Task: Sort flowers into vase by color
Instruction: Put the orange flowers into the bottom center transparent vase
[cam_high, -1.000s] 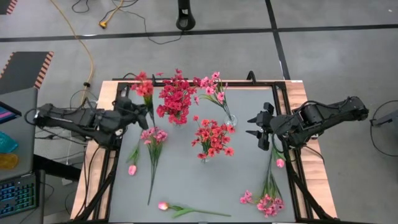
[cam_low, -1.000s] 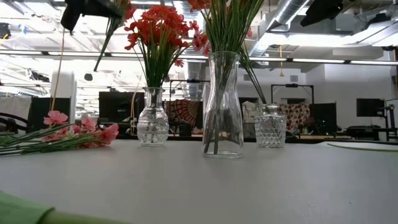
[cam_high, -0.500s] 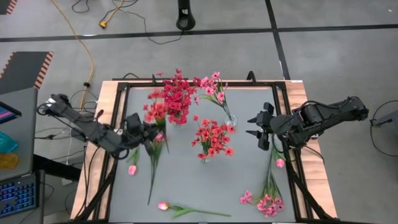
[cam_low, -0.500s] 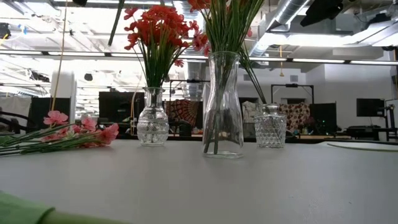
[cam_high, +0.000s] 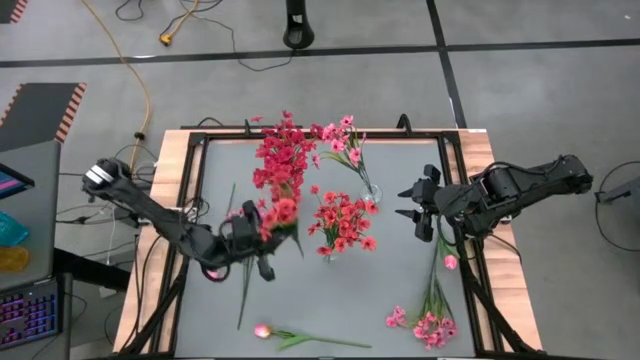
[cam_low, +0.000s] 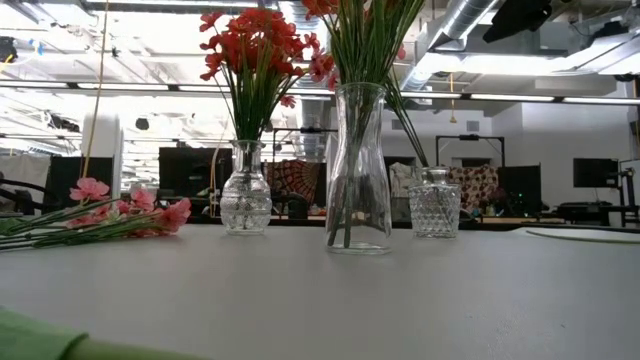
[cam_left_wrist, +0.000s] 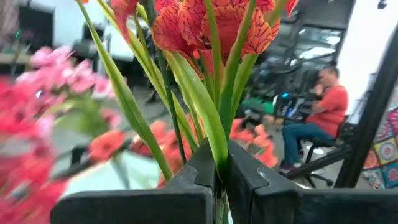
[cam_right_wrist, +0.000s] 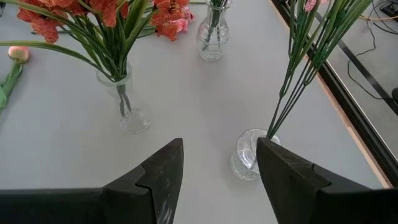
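Observation:
My left gripper (cam_high: 256, 234) is over the table's left half, just left of the vase of red flowers (cam_high: 338, 222), and is shut on a red spray (cam_high: 281, 211). In the left wrist view its red blossoms (cam_left_wrist: 211, 25) stand above the fingers. Crimson flowers (cam_high: 284, 158) and light pink flowers (cam_high: 340, 135) stand in two other glass vases. A pink spray's stem (cam_high: 243, 295) lies on the table under the left arm. A tulip (cam_high: 263, 330) lies near the near edge. My right gripper (cam_high: 414, 210) waits open at the table's right side. My left gripper pinches the red spray's bundled green stems (cam_left_wrist: 217, 163) just below the blossoms, between its two fingers (cam_left_wrist: 198, 180). The spray is lifted clear of the table, and its leaves and blossoms fan out beyond the fingertips.
Another pink spray (cam_high: 433, 326) and a tulip bud (cam_high: 450, 262) lie along the table's right edge. In the low view the three glass vases (cam_low: 357, 170) stand in a row, with a pink spray (cam_low: 110, 215) lying to their left. Bare grey table lies in the middle near part.
My left gripper has carried the red spray from beside the crimson vase at the far left toward the near edge and the right, closer to the red-flower vase. The spray's stem has left the low view.

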